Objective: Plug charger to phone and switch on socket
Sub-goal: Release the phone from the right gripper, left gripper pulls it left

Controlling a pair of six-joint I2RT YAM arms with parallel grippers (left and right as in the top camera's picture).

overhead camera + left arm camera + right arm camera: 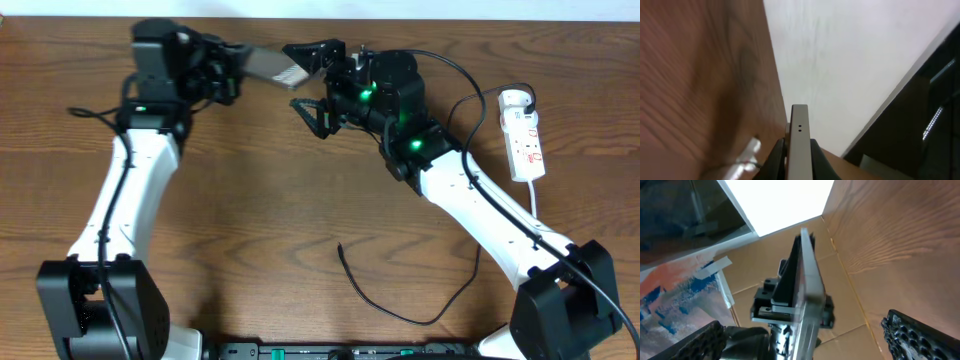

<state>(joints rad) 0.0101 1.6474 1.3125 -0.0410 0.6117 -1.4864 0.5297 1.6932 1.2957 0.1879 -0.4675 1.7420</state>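
My left gripper [240,70] is shut on the phone [272,67] and holds it raised above the far side of the table. In the left wrist view the phone [799,125] shows edge-on between the jaws [799,162]. My right gripper [318,84] is open and empty, its fingers either side of the phone's free end. In the right wrist view the phone [805,275] stands edge-on between the spread fingers [812,340]. The charger cable [352,277] lies loose on the table, its tip near the middle. The white socket [524,140] lies at the far right with a black plug in it.
The charger cable loops along the table's near side and runs up past my right arm to the socket. The socket's white cord [533,200] trails toward the right arm. A blurred white object [747,156] shows low in the left wrist view.
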